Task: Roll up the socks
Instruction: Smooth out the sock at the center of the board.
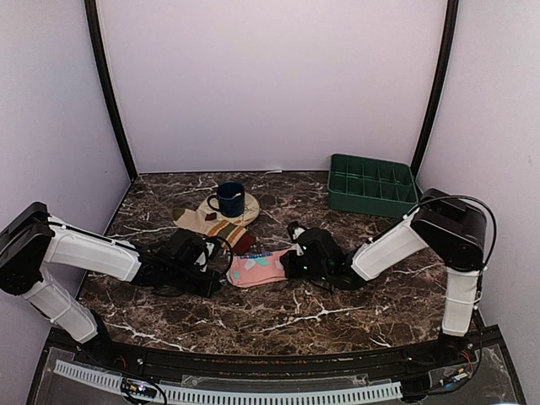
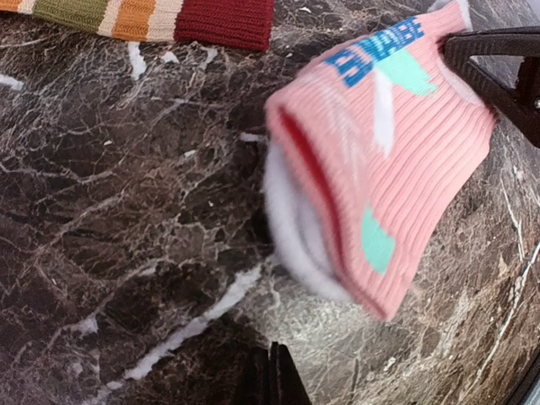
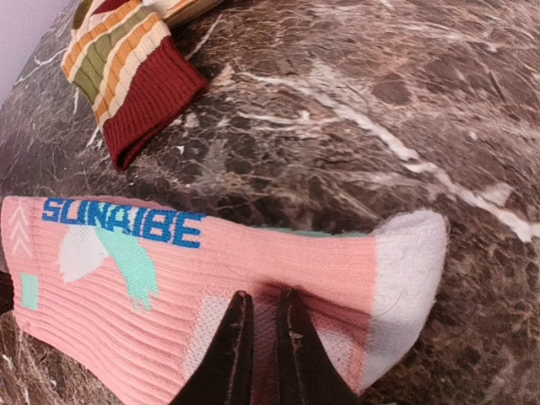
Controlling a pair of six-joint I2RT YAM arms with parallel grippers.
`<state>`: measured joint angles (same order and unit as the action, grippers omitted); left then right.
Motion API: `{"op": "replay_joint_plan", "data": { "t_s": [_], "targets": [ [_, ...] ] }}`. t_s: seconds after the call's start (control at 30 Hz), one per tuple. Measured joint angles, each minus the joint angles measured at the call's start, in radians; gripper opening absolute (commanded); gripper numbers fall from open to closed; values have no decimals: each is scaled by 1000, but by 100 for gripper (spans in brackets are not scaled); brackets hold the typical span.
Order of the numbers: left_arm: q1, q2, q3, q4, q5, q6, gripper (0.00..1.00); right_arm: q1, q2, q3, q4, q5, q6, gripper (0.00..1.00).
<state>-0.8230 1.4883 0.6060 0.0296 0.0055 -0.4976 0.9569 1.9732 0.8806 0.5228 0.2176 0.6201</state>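
Note:
The pink sock (image 1: 257, 268) lies flat on the marble table between my two grippers. It has mint patches and blue lettering (image 3: 169, 287). In the left wrist view its open cuff end (image 2: 396, 169) curls up off the table. My right gripper (image 3: 263, 299) presses on it near the white heel, jaws a narrow slit apart with a pucker of pink fabric pinched between them. My left gripper (image 2: 274, 375) is shut with nothing in it, its tips a little short of the sock's left end. The striped sock (image 1: 224, 228) with a maroon cuff (image 3: 126, 76) lies just behind.
A dark blue mug (image 1: 228, 199) stands on a round tan coaster (image 1: 250, 205) behind the striped sock. A green compartment tray (image 1: 371, 184) sits at the back right. Pale walls close in the table on three sides.

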Motion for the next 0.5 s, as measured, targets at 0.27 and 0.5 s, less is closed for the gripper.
{"op": "replay_joint_plan", "data": {
  "t_s": [0.27,0.5],
  "targets": [
    [0,13,17,-37,-14,23,0,-8,-118,-57,-68,1,-3,30],
    [0,-40,35,-64,-24,31,0,-8,-213,-60,-121,-7,-15,31]
  ]
}}
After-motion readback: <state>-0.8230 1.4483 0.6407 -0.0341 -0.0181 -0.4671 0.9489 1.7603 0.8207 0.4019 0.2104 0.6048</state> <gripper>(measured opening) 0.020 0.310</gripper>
